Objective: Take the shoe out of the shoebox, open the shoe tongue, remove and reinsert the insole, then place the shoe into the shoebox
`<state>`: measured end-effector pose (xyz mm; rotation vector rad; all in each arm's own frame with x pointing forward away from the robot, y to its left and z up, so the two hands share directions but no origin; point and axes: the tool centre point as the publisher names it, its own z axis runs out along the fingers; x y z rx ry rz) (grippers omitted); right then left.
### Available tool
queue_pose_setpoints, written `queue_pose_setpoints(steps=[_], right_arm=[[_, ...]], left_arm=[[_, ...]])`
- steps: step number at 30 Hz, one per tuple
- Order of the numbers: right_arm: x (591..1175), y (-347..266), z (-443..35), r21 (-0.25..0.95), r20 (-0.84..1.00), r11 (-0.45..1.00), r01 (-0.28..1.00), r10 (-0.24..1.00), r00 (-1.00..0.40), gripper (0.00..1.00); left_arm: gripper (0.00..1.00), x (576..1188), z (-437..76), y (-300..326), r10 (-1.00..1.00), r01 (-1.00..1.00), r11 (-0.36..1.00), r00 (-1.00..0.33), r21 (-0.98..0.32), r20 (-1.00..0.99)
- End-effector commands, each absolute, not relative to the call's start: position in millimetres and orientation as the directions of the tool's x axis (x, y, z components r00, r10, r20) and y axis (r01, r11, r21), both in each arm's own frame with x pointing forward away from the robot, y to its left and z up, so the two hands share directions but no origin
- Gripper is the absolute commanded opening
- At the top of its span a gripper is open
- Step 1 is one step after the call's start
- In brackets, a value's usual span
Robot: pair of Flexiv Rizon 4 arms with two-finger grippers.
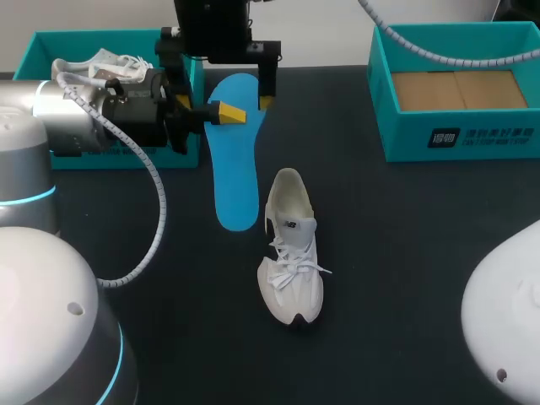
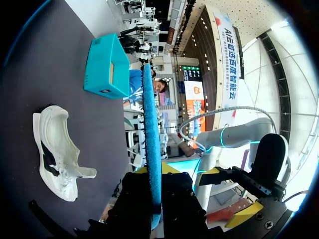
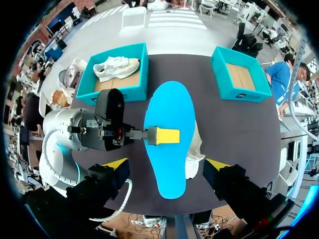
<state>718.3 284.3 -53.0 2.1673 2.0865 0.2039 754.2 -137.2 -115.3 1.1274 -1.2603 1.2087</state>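
Left gripper: clamped on one edge of the blue insole. Right gripper: fingers spread wide, empty, directly above the insole. White shoe: on the table, past the insole from the left gripper.

Insole lies left of the shoe.

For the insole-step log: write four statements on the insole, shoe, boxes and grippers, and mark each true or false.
1. The blue insole sits inside the white shoe. False: the left gripper is shut on it, outside the shoe.
2. The right gripper is open. True.
3. The white shoe lies in the right shoebox. False: it rests on the table, and that box holds no shoe.
4. The left shoebox holds a second white shoe. True.
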Motion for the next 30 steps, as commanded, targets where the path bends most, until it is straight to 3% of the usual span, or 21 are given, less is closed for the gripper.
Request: queue_pose_setpoints(steps=[1, 13, 21, 30], right_arm=[[718.2, 283.7, -53.2, 0.184, 0.012, -0.04, 0.982, 0.999, 0.038, 1.0], [718.2, 283.7, -53.2, 0.184, 0.012, -0.04, 0.982, 0.999, 0.038, 1.0], [710.0, 251.5, -47.6, 0.227, 0.22, -0.042, 0.973, 0.976, -0.009, 1.0], [710.4, 234.6, -53.0, 0.198, 0.436, -0.026, 0.98, 0.898, -0.064, 1.0]], left_arm=[[0.0, 753.3, -114.4, -136.6, 0.015, -0.997, 0.059, -0.049, -0.05, 0.999], [0.0, 753.3, -114.4, -136.6, 0.015, -0.997, 0.059, -0.049, -0.05, 0.999], [0.0, 753.3, -114.4, -136.6, 0.015, -0.997, 0.059, -0.049, -0.05, 0.999], [0.0, 753.3, -114.4, -136.6, 0.015, -0.997, 0.059, -0.049, -0.05, 0.999]])
